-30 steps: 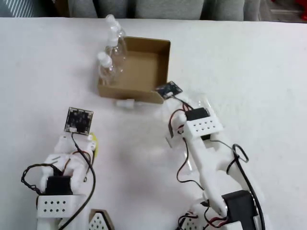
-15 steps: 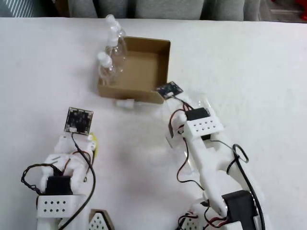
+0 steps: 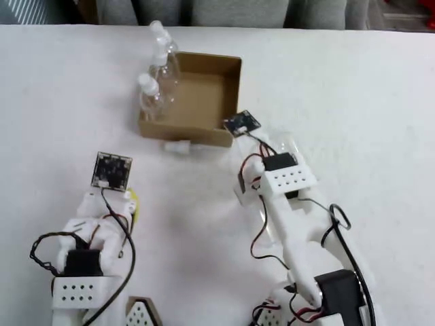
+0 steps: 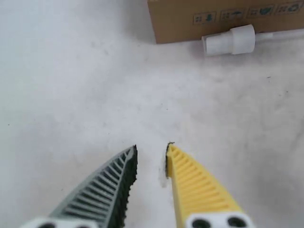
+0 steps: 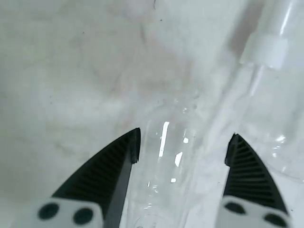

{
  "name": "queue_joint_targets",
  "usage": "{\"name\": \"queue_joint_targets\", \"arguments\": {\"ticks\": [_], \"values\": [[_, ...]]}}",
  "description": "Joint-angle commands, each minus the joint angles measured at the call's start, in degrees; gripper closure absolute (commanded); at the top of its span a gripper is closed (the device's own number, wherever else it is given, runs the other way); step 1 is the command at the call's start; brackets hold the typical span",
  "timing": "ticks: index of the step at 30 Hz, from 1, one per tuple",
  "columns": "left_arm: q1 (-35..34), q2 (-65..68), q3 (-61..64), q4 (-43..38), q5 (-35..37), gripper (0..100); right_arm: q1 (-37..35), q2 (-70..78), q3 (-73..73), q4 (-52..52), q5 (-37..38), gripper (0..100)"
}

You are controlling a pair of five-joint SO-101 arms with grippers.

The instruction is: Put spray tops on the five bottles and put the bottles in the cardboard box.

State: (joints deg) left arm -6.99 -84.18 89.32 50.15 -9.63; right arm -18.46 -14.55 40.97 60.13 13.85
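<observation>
White table (image 3: 353, 88); ribbed right pincer (image 5: 185, 135) straddles clear bottle (image 5: 164, 171).

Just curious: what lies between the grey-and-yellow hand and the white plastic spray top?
Nothing: bare white table separates left hand from spray top, in left wrist view.

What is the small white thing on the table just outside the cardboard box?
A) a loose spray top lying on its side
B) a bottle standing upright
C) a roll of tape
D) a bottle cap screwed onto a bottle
A: the spray top lies on its side on the table beside the outer wall of the cardboard box, its thin tube trailing along that wall, with no bottle attached.
</observation>
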Motion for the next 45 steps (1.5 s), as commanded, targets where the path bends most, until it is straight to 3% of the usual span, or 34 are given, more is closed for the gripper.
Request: {"name": "queue_joint_targets", "arguments": {"ticks": [1, 38, 45], "values": [[0.22, -0.66, -0.18, -1.85, -0.35, 88, 0.57, -0.04, -0.97, -0.4, -0.7, 74.4], [0.22, -0.66, -0.18, -1.67, -0.35, 88, 0.57, 8.4, -8.79, 4.97, 1.14, 74.5], [0.22, -0.66, -0.18, -1.58, -0.35, 88, 0.4, 9.71, -8.88, 5.23, 4.22, 85.3]]}}
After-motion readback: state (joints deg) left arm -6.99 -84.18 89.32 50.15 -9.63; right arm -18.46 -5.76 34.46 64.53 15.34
